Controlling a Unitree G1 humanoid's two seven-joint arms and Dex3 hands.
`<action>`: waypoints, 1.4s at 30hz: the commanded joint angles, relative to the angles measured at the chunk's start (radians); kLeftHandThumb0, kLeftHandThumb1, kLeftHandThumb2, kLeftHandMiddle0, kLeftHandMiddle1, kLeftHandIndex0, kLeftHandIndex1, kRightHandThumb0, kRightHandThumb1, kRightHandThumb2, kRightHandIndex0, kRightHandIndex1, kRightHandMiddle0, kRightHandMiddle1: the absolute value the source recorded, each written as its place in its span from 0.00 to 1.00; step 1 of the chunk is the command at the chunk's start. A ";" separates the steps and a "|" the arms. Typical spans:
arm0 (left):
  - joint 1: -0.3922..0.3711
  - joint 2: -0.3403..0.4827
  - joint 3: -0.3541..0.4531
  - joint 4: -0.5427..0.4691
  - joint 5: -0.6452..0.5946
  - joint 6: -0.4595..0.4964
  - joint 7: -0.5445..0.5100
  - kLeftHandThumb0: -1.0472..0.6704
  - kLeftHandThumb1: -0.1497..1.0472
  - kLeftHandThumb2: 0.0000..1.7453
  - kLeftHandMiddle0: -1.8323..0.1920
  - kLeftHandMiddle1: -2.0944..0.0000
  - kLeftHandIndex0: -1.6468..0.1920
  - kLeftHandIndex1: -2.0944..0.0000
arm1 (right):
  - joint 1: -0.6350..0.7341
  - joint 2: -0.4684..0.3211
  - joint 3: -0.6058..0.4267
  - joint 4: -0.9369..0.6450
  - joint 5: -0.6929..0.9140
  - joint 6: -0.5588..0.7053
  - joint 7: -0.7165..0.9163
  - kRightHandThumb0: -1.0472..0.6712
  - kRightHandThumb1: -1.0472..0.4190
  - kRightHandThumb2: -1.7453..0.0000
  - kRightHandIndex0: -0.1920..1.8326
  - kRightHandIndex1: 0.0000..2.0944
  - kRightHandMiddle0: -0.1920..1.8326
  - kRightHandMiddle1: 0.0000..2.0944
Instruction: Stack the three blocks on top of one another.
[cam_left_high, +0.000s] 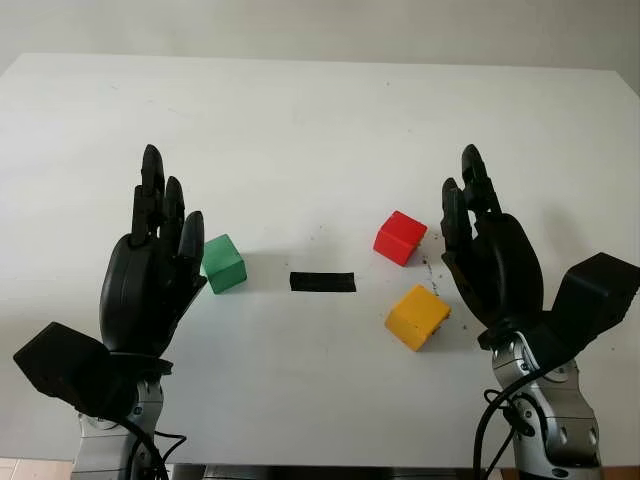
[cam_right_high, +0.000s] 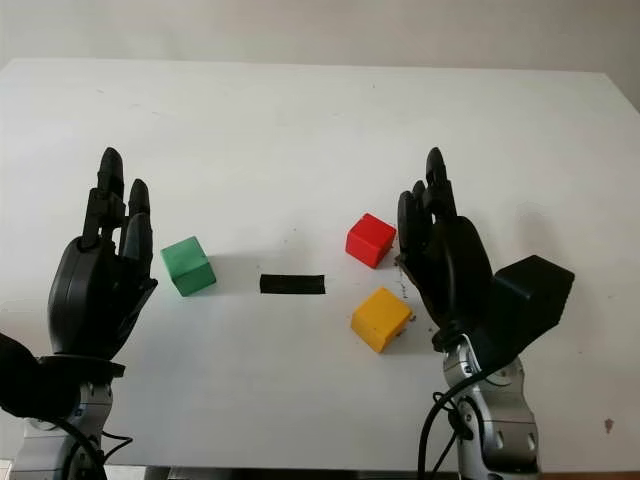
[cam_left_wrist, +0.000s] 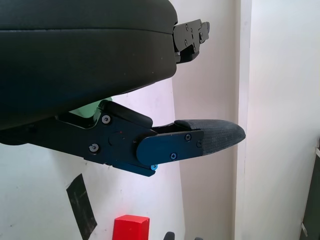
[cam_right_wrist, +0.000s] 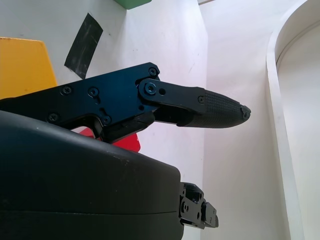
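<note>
Three blocks lie apart on the white table (cam_left_high: 320, 110). The green block (cam_left_high: 223, 263) sits at the left, the red block (cam_left_high: 400, 237) at the right, and the yellow block (cam_left_high: 417, 316) just in front of the red one. My left hand (cam_left_high: 160, 250) is open, raised beside the green block on its left. My right hand (cam_left_high: 480, 240) is open too, held up just right of the red and yellow blocks. Neither hand touches a block.
A strip of black tape (cam_left_high: 322, 282) lies flat on the table between the green block and the other two. The table's far edge (cam_left_high: 320, 62) meets a pale wall.
</note>
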 joint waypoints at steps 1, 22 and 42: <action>0.010 -0.001 -0.003 -0.016 0.002 -0.008 -0.001 0.22 1.00 0.30 1.00 0.98 1.00 1.00 | 0.014 -0.008 -0.003 -0.011 0.001 -0.007 0.002 0.21 0.00 0.66 0.00 0.00 0.00 0.00; -0.003 -0.021 -0.014 0.023 0.018 -0.063 0.012 0.23 1.00 0.31 1.00 0.97 1.00 0.98 | -0.424 -0.408 -0.076 0.340 -0.122 -0.220 0.241 0.24 0.07 0.97 0.02 0.02 0.13 0.06; 0.008 -0.010 -0.005 0.020 0.015 -0.054 0.007 0.22 1.00 0.30 1.00 0.98 1.00 0.99 | -0.899 -0.696 0.306 0.830 -0.722 -0.916 0.363 0.26 0.17 0.97 0.13 0.03 0.28 0.06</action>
